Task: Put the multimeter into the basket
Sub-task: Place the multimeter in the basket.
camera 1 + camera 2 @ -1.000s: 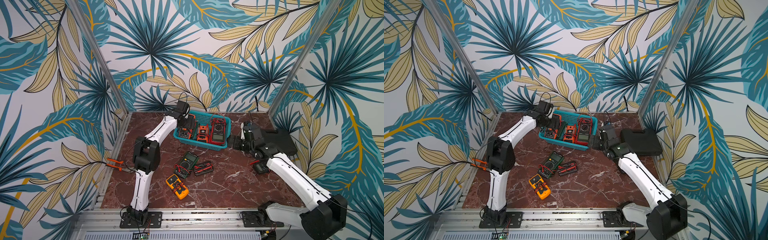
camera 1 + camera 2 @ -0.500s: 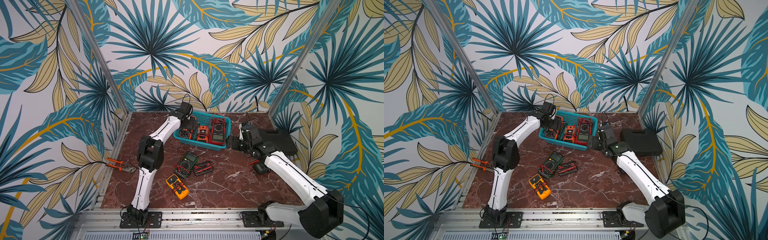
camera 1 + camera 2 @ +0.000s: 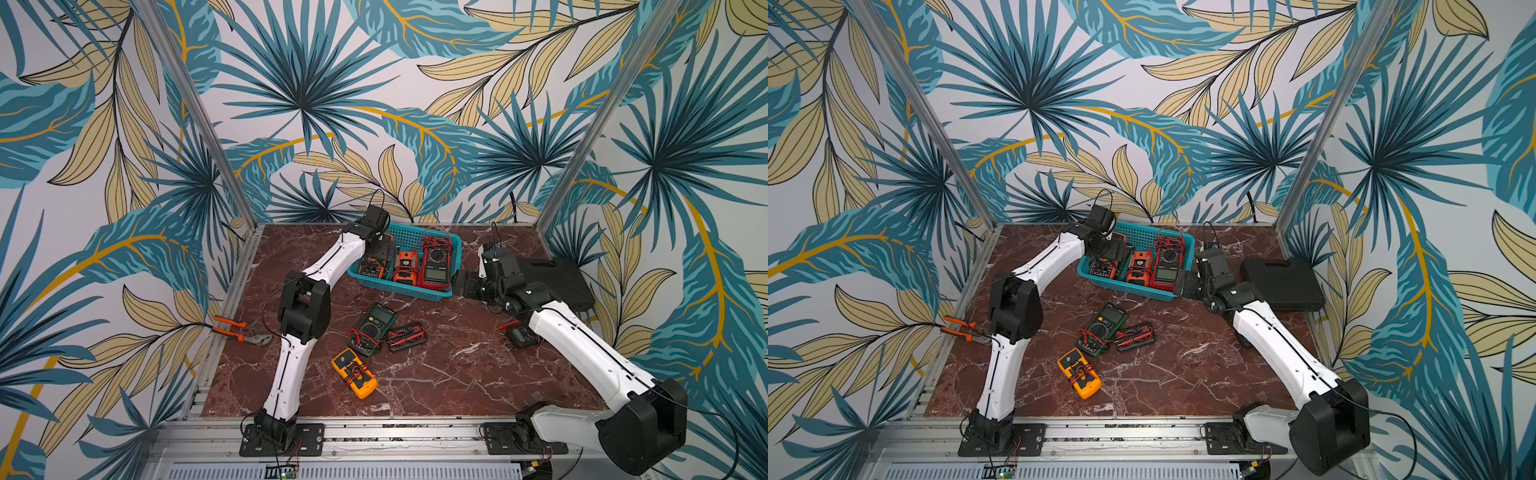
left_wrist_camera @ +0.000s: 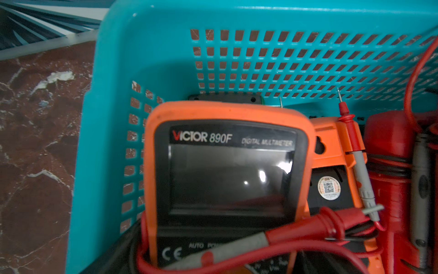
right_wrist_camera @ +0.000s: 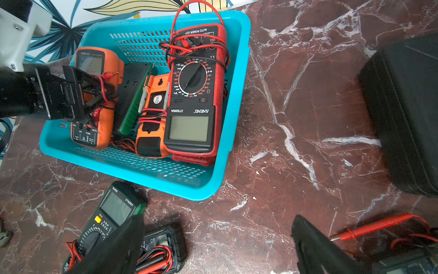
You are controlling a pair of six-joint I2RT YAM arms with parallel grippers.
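On the tabletop (image 3: 457, 374) the basket (image 3: 415, 293) is set at 12 o'clock, already well filled. It is judged light, so it could be dragged or tipped on retreat if anything is caught. The left end effector (image 5: 78, 95) is placed over the basket's 9 o'clock end, jaws seen apart across the multimeter (image 4: 225, 178); contact cannot be ruled out. The right end effector (image 5: 218, 227) is held wide apart and empty, beside the basket's 4 o'clock corner. The multimeter is lying inside the basket, face up: orange holster, dark blank screen, "VICTOR 890F" printed above. Its red leads (image 4: 308, 227) are looped loosely over the lower body. A finger could be snagged there and the meter lifted back out.
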